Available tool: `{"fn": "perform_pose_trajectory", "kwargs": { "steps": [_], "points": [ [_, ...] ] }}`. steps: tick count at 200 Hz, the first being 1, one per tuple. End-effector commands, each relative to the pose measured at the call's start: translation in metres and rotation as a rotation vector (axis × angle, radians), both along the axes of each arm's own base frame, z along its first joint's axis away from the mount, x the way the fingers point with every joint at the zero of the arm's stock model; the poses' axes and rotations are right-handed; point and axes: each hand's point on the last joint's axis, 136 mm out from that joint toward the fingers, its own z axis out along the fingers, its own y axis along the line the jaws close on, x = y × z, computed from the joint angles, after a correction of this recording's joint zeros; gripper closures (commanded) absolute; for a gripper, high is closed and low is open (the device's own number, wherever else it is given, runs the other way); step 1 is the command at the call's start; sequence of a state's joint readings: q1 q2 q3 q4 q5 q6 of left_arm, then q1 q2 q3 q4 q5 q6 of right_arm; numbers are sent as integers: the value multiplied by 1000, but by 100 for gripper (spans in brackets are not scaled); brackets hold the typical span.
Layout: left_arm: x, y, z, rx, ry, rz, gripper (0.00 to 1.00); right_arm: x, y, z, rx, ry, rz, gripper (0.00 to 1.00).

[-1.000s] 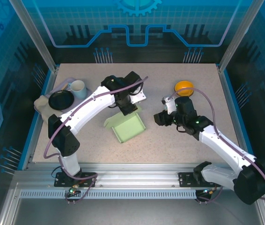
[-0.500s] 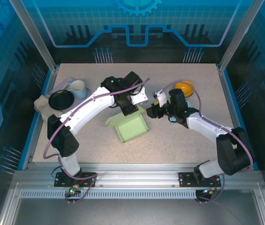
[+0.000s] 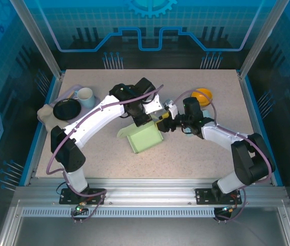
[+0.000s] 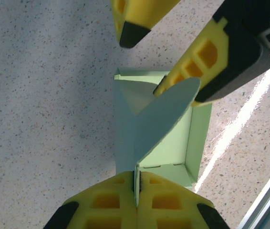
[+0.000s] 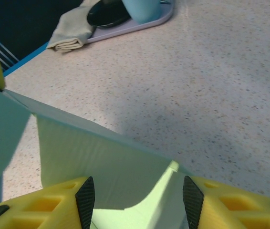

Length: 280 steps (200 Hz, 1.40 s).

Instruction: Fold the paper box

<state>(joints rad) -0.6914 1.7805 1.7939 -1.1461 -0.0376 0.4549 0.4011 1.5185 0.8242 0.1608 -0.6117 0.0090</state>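
My left gripper (image 3: 141,120) clenches an upright flap of the green paper box (image 3: 146,139); my right gripper (image 3: 161,122), at its 3 o'clock, is about half open.

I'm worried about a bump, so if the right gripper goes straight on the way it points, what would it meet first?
Most likely the paper box: its raised wall stands right before the right gripper, within its open jaws. The left gripper pinches the box beyond; depth is unclear.
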Motion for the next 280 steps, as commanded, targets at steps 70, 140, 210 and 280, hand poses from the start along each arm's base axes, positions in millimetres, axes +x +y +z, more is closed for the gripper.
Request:
{"fn": "perform_pose_trajectory", "kwargs": {
  "steps": [70,140,210,280],
  "points": [
    [-33,-25,23,-152,67,-122,99,-56,26,32,164,-189,375,55],
    [-50,-30,34,-180,46,-218,100,-82,27,37,188,-247,537,62],
    [-56,-33,36,-189,23,-268,100,-91,31,37,158,-278,602,72],
    [-26,-22,36,-115,-79,-156,91,-86,29,31,117,-322,599,100]
  ]
}}
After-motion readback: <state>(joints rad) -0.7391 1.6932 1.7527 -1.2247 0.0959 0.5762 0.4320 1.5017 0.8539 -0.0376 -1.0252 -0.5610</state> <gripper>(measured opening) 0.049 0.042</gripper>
